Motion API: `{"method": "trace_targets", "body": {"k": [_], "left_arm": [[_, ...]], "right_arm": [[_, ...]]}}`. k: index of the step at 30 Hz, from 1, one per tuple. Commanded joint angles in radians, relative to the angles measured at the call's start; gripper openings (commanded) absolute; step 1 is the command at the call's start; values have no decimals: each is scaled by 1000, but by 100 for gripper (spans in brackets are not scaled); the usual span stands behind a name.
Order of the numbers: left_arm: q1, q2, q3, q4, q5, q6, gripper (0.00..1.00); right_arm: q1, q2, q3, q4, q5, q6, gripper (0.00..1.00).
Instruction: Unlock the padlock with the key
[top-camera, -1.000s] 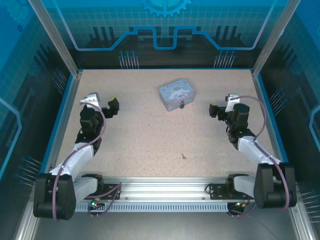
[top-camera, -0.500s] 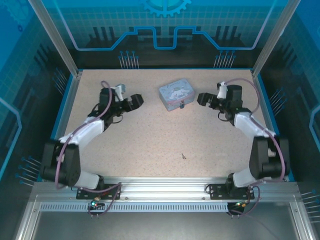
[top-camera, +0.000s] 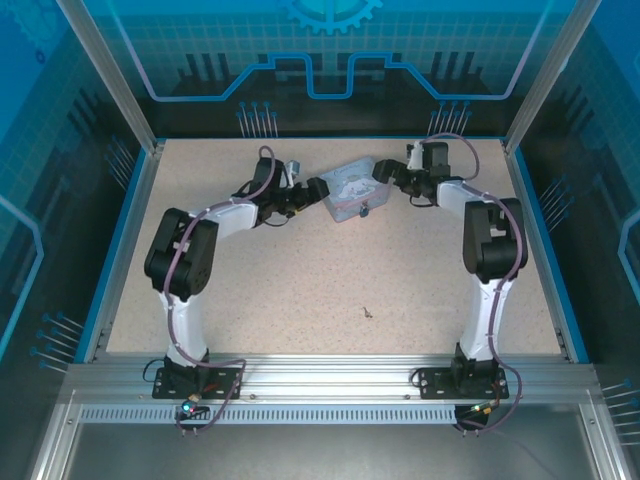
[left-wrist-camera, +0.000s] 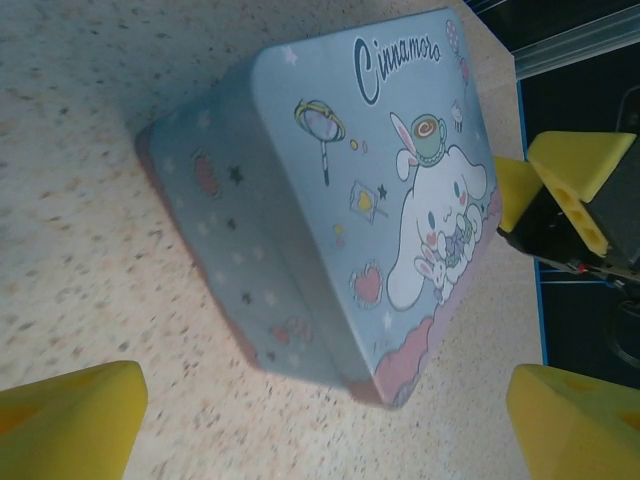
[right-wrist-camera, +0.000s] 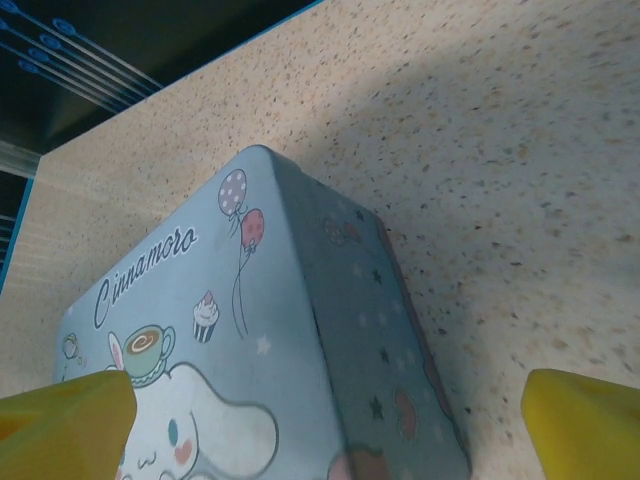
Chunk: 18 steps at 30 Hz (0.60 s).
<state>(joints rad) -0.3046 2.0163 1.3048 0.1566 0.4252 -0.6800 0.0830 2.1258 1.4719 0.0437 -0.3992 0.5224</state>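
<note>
Room is wide on the near tabletop (top-camera: 250, 290), where the key (top-camera: 368, 312) lies alone. At far centre your left hand (top-camera: 317, 190) and right hand (top-camera: 384, 172) stand released at the two ends of the pale blue tin (top-camera: 346, 184); the padlock (top-camera: 365, 210) hangs on its near wall.

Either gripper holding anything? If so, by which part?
Nothing is held. The left gripper and right gripper are both open, one at each end of the pale blue tin, not gripping it. The key lies apart, untouched.
</note>
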Motion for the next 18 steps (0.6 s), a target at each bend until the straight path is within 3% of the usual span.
{"method": "trace_targets", "body": {"k": [1, 10, 18], "left_arm": [[-16, 66, 83, 10, 50, -37, 94], [-28, 172, 214, -23, 84, -39, 92], [-28, 145, 181, -55, 92, 3, 91]], "right_arm": [[28, 45, 91, -53, -85, -26, 98], [59, 27, 69, -65, -173, -74, 90], [108, -86, -80, -31, -207, -87, 88]]}}
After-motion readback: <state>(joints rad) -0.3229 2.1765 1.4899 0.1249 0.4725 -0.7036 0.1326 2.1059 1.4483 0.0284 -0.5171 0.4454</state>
